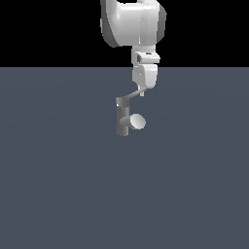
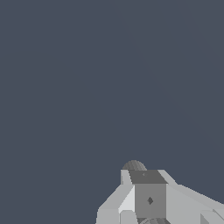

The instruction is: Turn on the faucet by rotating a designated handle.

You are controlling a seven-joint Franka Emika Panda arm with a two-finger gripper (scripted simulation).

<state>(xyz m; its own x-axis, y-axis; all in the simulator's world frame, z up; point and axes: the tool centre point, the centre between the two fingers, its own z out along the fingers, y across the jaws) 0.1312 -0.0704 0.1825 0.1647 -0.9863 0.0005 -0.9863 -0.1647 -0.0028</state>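
Note:
In the exterior view the faucet (image 1: 121,121) is a dark grey upright post in the middle of the floor. Its stubby spout ends in a pale oval face (image 1: 138,121) that points to the exterior view's right. The handle (image 1: 131,96), a thin light grey lever, runs from the post's top up and to the right. My gripper (image 1: 143,91) hangs straight down from the white arm, its tip at the lever's far end. The fingers overlap from this side, so their spread is hidden. In the wrist view a dark block with pale facets (image 2: 148,199) sits under a dark rounded cap (image 2: 134,166).
A flat blue-grey floor (image 1: 58,185) stretches all around the faucet, with black background above its far edge. The arm's bulky white upper links (image 1: 132,22) hang over the post from above.

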